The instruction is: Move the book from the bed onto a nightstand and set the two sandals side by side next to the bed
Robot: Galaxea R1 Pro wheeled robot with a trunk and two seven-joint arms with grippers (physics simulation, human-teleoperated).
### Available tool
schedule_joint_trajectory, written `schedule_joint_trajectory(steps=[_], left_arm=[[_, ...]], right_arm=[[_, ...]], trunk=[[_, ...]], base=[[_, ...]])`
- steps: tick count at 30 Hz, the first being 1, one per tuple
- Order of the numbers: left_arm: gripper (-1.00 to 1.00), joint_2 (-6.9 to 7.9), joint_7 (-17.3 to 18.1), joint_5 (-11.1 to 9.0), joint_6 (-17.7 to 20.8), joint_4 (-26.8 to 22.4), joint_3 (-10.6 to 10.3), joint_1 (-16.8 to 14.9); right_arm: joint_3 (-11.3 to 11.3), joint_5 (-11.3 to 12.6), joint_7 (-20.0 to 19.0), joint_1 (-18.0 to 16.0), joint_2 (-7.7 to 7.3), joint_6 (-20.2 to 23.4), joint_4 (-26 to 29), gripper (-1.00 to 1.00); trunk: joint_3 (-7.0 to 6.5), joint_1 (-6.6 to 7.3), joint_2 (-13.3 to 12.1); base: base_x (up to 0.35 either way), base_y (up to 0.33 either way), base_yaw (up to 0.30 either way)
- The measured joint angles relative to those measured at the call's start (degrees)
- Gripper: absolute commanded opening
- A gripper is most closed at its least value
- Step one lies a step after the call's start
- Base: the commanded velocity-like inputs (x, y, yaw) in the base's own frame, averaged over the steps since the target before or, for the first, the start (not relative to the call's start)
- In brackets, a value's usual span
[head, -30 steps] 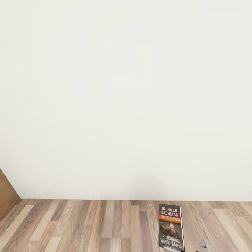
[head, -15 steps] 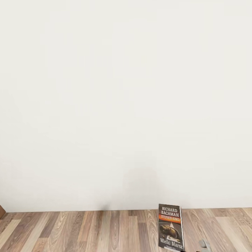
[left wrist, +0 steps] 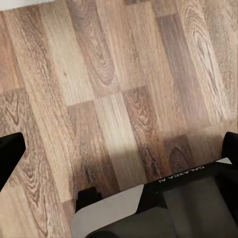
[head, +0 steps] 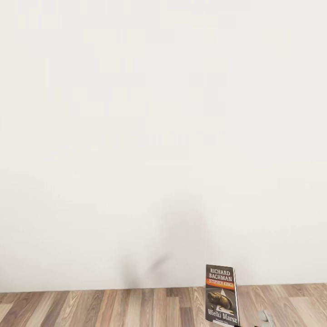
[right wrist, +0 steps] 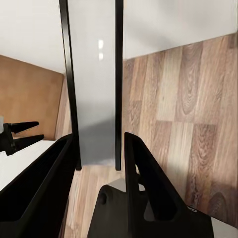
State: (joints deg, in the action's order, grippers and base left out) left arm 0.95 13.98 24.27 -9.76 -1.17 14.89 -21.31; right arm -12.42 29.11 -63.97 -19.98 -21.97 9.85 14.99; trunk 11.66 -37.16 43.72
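- I am holding the book (head: 221,294) upright in the right gripper (right wrist: 96,148); its two black fingers (right wrist: 136,168) are clamped on the lower edge of the pages, seen edge-on in the right wrist view as a pale grey slab between two dark cover lines.
- In the head view the book is standing at the lower right, front cover toward the camera, long axis vertical, in front of the white wall (head: 136,136) and above the wood-plank floor (head: 91,309).
- The cover is reading "RICHARD BACHMAN" in white at the top, an orange band below it, a brown figure in the middle and "Wielki Marsz" at the bottom.
- The left gripper (left wrist: 119,148) is pointing down at bare floor planks; its fingertips are sitting well apart at the frame edges with nothing between them, so it is released.
- A brown wooden panel (right wrist: 29,99) is appearing beside the book in the right wrist view; I cannot tell which piece of furniture it is.
- My judgement: the book is in transit, and the right arm is the one to set it down flat once a nightstand comes into sight.
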Motion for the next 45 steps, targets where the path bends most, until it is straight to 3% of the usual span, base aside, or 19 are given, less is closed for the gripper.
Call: schedule_joint_trajectory(steps=[18,33,45], left_arm=[[1.0,0.0,0.0,0.0,0.0,0.0,0.0,0.0],[1.0,-0.01,0.0,0.0,0.0,0.0,0.0,0.0],[1.0,0.0,0.0,0.0,0.0,0.0,0.0,0.0]], right_arm=[[0.0,0.0,-0.1,0.0,-0.02,0.0,0.1,-1.0],[0.1,0.1,-0.1,0.0,-0.04,0.0,0.1,-1.0],[0.1,0.1,0.0,0.0,-0.02,0.0,0.1,-1.0]], trunk=[[0.19,-0.01,0.0],[0.19,-0.03,0.0],[0.19,-0.02,0.0]], base=[[0.308,0.0,-0.088],[0.03,0.0,-0.263],[0.208,0.0,-0.263]])
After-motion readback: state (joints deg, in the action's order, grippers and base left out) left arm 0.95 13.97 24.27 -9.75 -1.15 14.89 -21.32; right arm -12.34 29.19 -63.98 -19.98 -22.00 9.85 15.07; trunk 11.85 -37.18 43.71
